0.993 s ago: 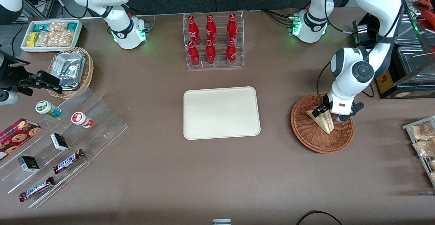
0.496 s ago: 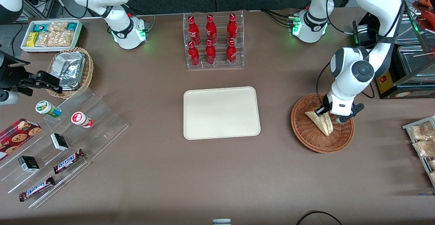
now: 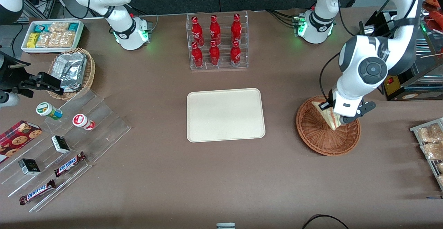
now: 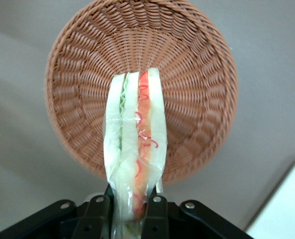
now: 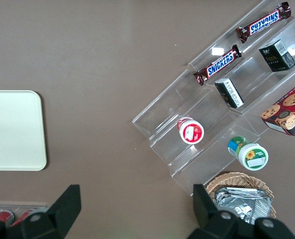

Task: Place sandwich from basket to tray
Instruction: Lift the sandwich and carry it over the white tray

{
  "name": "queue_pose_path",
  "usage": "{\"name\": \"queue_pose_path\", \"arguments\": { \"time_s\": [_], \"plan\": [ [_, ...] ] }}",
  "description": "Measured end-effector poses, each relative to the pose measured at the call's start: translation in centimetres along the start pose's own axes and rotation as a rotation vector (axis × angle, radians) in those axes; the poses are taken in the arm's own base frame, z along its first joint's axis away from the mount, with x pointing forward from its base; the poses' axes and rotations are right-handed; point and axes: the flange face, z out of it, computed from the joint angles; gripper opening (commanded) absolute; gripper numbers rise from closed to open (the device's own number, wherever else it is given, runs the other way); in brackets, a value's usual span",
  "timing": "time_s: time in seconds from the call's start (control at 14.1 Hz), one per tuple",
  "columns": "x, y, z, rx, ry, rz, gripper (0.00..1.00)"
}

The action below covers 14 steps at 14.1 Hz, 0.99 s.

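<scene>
Gripping the sandwich (image 4: 135, 149) between its two black fingers (image 4: 98, 214), the jaws of the left arm's gripper (image 3: 333, 112) are closed down to the width of the wedge, one finger pressing on each bread face. In the left wrist view the sandwich sticks out straight from the jaws, wrapped in clear film, with its cut edge showing pale bread, a green layer and a red-orange layer.

The sandwich (image 3: 330, 116) is lifted and hangs in the air; it does not touch the weave. Directly under the jaws is the basket (image 3: 316, 134), round, reddish-brown and woven, standing on the brown table (image 3: 221, 173). The bottom of the basket (image 4: 187, 89) is seen around the sandwich with nothing else lying in it.

Well apart from the jaws, toward the parked arm's end of the table, the tray (image 3: 225, 115) lies flat, cream-coloured, with nothing on it. One rounded corner of the tray (image 4: 282, 204) also appears in the left wrist view, near the basket but not touching it. Farther from the front camera than the tray stands a clear rack of red bottles (image 3: 216, 40), also well apart from the jaws.
</scene>
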Motion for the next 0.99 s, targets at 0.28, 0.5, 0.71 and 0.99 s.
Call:
{"name": "queue_pose_path", "arguments": {
  "time_s": [0.28,0.5,0.71,0.99],
  "plan": [
    [-5.1,6.1,-3.8,0.004,0.026,0.125,0.06],
    [-9.7,11.1,-4.2,-0.009,0.031,0.230,0.06],
    [-14.0,16.5,-3.5,-0.013,0.021,0.317,0.06],
    [-17.2,22.5,-0.2,0.009,0.000,0.386,0.09]
  ]
}}
